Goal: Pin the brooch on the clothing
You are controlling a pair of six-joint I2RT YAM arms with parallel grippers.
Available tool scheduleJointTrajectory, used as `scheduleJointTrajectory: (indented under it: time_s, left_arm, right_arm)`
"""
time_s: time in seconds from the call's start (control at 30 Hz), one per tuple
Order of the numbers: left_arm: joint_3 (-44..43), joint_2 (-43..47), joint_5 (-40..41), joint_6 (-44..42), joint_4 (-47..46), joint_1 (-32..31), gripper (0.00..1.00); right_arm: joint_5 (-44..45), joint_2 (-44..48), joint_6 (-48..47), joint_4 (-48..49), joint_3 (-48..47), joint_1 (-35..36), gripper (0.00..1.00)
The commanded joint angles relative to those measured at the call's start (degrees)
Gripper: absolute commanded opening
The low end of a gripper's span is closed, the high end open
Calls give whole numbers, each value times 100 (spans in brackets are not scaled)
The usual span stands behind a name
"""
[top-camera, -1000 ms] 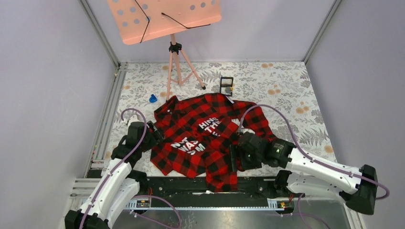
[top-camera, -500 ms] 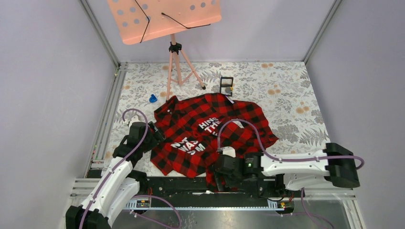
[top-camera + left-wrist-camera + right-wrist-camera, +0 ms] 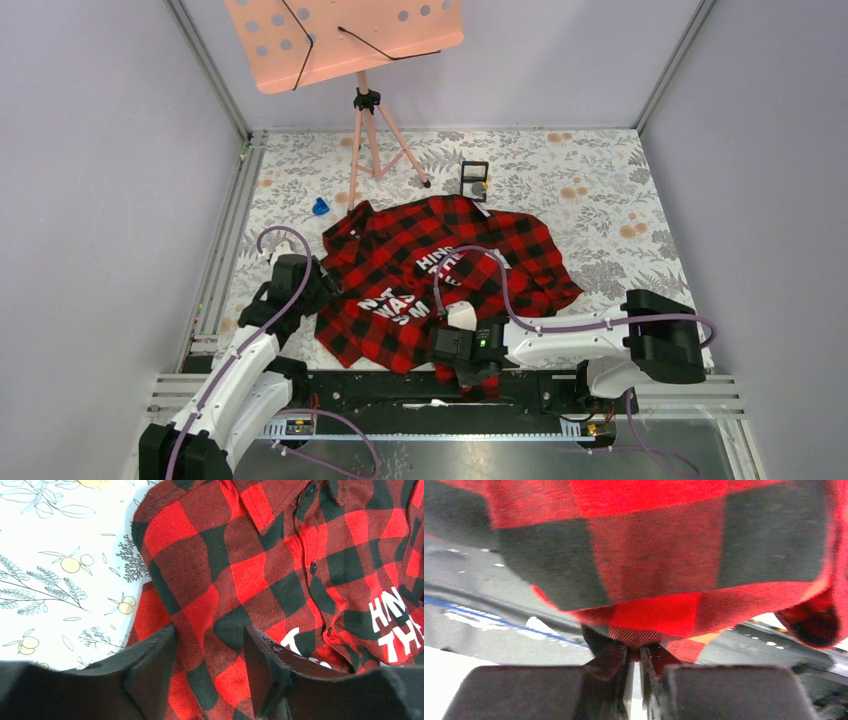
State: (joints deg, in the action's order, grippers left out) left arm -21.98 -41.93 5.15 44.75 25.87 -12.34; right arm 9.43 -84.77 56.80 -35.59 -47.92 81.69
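The clothing (image 3: pixel 400 250), a red-and-black check shirt with white letters, lies crumpled on the floral table, its near hem hanging over the front edge. My left gripper (image 3: pixel 322 287) rests at the shirt's left edge. In the left wrist view it (image 3: pixel 210 630) is open, and its fingers (image 3: pixel 150 665) straddle the flannel (image 3: pixel 260 570). My right gripper (image 3: pixel 440 355) is at the near hem. The right wrist view shows it (image 3: pixel 636 652) pinched shut on the hem's edge (image 3: pixel 654 555). I cannot make out the brooch in any view.
A pink music stand (image 3: pixel 365 100) on a tripod stands at the back. A small black frame box (image 3: pixel 473 178) sits behind the shirt, and a small blue object (image 3: pixel 320 207) lies at its back left. The black front rail (image 3: pixel 380 385) runs under the hem.
My right arm moved slightly sideways and down to the shirt's near hem, and its jaws closed on the fabric. The left gripper stayed in place and narrowed slightly.
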Motion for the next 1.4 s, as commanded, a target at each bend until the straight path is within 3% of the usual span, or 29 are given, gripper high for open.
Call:
scheduleJointTrajectory:
  time_s: [0.0, 0.07, 0.27, 0.43, 0.6, 0.7, 0.73, 0.77, 0.8, 0.9, 0.97, 1.13, 1.37]
  left_arm:
    - [0, 29, 186, -31, -274, 62, 48]
    - [-7, 11, 232, -73, -287, 93, 37]
    - [-41, -153, 404, -217, -305, 210, 2]
    - [-95, -84, 408, -205, -311, 300, 0]
    - [-184, 75, 419, -211, -143, 329, 0]
    - [-259, 239, 421, -230, 45, 329, 0]
    - [-277, 308, 413, -223, 99, 329, 0]
    - [-292, 372, 381, -226, 143, 329, 0]
    - [-317, 419, 325, -242, 193, 329, 2]
    - [-416, 549, 166, -274, 391, 329, 31]
    - [-489, 707, 116, -274, 538, 329, 48]
    - [-770, 1101, 48, -267, 932, 329, 75]
    - [-1057, 1112, -107, -414, 1152, 333, 83]
  right_arm:
    - [1120, 276, 173, -1132, -185, -49, 6]
    - [1423, 517, 121, -1665, -182, -166, 0]
    - [1815, 1338, -455, -3184, -221, -861, 0]
    - [1866, 1962, -598, -4155, -446, -1204, 2]
    - [1490, 2087, -490, -4545, -486, -1217, 3]
    - [1718, 2092, -248, -4954, -436, -1214, 4]
    - [1844, 2092, -175, -5067, -449, -1212, 6]
    - [1931, 2085, -117, -5147, -494, -1216, 17]
    - [1970, 2073, -96, -5180, -573, -1217, 30]
    - [1918, 2049, -132, -5088, -880, -1217, 65]
    - [1810, 2060, -356, -4926, -1111, -1217, 78]
    - [1297, 2300, -1059, -3718, -1425, -1073, 85]
    - [96, 2007, -1778, -1030, -1215, -671, 87]
